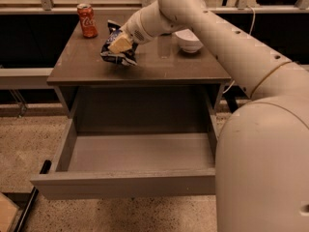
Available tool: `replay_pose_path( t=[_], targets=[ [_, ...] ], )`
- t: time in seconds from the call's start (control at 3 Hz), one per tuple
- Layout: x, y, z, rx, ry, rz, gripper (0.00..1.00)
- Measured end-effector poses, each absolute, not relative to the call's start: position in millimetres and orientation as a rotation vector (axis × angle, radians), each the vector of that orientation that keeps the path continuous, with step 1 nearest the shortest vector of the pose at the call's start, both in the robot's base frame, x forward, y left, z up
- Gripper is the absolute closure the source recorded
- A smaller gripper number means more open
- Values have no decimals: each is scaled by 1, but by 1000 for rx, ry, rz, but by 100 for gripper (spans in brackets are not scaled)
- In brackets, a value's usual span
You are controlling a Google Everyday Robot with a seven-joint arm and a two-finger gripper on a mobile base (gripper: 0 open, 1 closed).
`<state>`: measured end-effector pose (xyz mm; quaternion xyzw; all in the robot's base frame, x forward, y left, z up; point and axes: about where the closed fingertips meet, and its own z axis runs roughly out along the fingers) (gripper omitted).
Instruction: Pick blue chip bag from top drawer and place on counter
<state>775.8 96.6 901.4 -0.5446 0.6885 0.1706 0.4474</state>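
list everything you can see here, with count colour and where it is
blue chip bag: one, dark blue with white, at the gripper at the counter's left half
counter: one, glossy brown-grey, top of the grey cabinet
top drawer: one, grey, pulled open below the counter, nothing seen inside
soda can: one, red, upright at the counter's back left corner
bowl: one, white, on the counter's back right part
floor: speckled beige, around the cabinet
black bar: one, on the floor at the drawer's left front corner
arm: one, white, reaching in from the right across the counter
gripper: one, pale yellow fingers, opening at the blue chip bag
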Motion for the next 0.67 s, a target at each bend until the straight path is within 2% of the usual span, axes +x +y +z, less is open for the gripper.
replay_pose_path(
  t=[0.67],
  targets=[
    [775, 102, 897, -1355, 1706, 431, 13]
  ],
)
